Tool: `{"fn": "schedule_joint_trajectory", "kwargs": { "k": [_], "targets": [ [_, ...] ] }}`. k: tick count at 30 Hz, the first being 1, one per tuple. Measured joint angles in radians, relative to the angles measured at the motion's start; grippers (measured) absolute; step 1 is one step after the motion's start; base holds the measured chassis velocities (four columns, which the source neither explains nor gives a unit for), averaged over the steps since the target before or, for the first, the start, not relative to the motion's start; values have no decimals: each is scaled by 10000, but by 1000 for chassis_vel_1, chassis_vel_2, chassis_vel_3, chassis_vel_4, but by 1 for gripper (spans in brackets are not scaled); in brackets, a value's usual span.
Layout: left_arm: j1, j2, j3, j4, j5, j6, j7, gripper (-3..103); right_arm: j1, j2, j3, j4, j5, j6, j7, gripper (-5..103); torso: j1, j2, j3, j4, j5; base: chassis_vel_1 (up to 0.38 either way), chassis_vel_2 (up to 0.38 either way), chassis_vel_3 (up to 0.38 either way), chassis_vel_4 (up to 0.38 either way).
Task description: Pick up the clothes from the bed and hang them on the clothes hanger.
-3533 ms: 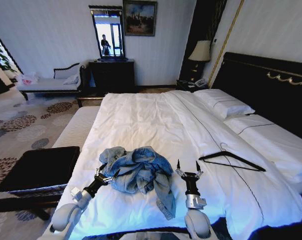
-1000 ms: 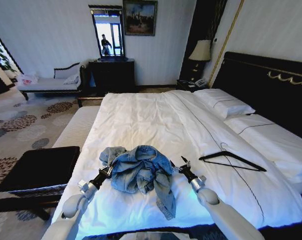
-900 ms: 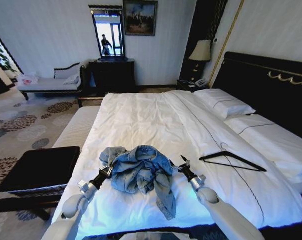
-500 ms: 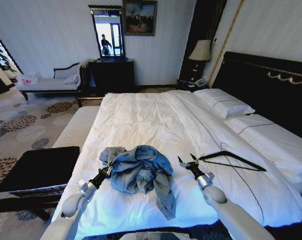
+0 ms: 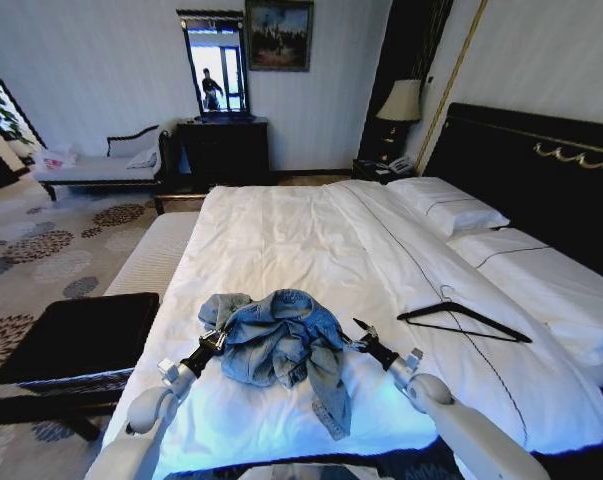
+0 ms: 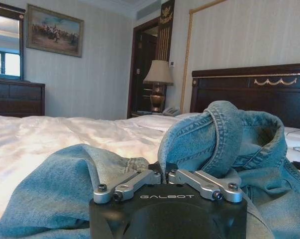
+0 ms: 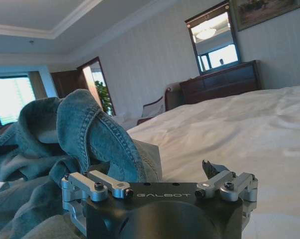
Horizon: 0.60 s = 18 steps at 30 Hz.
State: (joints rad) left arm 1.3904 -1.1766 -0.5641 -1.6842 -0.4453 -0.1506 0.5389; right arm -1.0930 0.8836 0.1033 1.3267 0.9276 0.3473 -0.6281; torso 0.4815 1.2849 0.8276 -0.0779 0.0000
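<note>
The clothes, a crumpled light-blue denim jacket point(image 5: 277, 338), lie near the foot of the bed point(image 5: 281, 235) on its white duvet. My left gripper point(image 5: 212, 341) is at the jacket's left edge. In the left wrist view this gripper point(image 6: 162, 175) is shut on a denim fold point(image 6: 217, 134). My right gripper point(image 5: 358, 335) sits at the jacket's right edge. In the right wrist view it point(image 7: 167, 174) stands open, with a denim fold point(image 7: 87, 132) against one finger and one fingertip point(image 7: 208, 169) bare. The black clothes hanger point(image 5: 465, 318) lies flat on the duvet, right of the right gripper.
A black bench point(image 5: 76, 338) stands by the bed's left side. White pillows point(image 5: 451, 205) and a tall black headboard point(image 5: 531, 165) are at the right. A dark dresser with a mirror point(image 5: 221, 150), a chaise point(image 5: 101, 165) and a lamp point(image 5: 401, 103) line the far wall.
My right gripper, which had swung out toward the hanger half a second ago, has come back left to the jacket's right edge. The left gripper and jacket have stayed put.
</note>
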Motion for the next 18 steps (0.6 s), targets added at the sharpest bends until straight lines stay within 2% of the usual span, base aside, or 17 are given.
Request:
{"fn": "schedule_joint_trajectory", "kwargs": {
  "k": [9, 16, 18],
  "targets": [
    [7, 41, -38, 26, 0, -6, 2, 2, 579, 77, -430, -622, 49, -20, -513, 100, 1, 0, 1, -1, -1, 0, 0, 0, 0],
    [59, 83, -75, 16, 25, -10, 3, 2, 734, 214, -501, -892, -3, -36, -1455, 101, 1, 0, 0, -1, -1, 0, 0, 0, 0],
    [59, 139, -72, 10, 27, -13, 2, 2, 760, 244, -501, -1022, -52, -36, -1775, 99, 1, 0, 1, -1, 0, 0, 0, 0, 0]
  ]
}}
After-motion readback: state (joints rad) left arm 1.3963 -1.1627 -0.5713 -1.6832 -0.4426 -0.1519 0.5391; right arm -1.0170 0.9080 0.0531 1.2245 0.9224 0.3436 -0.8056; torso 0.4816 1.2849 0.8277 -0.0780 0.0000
